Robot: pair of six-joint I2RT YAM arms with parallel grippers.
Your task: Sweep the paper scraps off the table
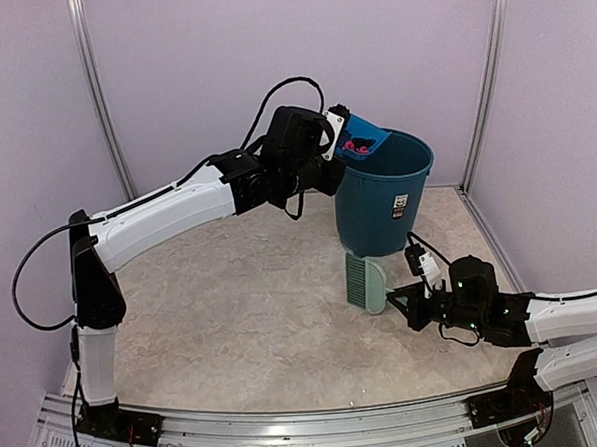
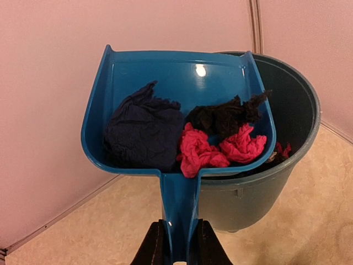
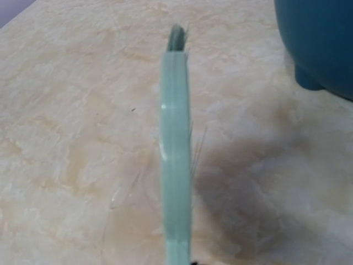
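Observation:
My left gripper (image 2: 177, 243) is shut on the handle of the blue dustpan (image 2: 182, 83), holding it raised at the rim of the dark teal bin (image 2: 292, 165); the pan also shows in the top view (image 1: 366, 138). Paper scraps lie in the pan: a dark navy one (image 2: 140, 132), a black one (image 2: 226, 116) and pink ones (image 2: 218, 149). More pink scraps (image 2: 282, 149) lie inside the bin. My right gripper (image 1: 411, 303) is shut on the pale green hand brush (image 3: 175, 154), held low over the beige table (image 1: 233, 317); the brush head (image 1: 365, 283) rests by the bin's base.
The bin (image 1: 382, 194) stands at the back right of the table. Lilac walls (image 1: 289, 44) close in three sides. A silver rail (image 1: 309, 418) runs along the near edge.

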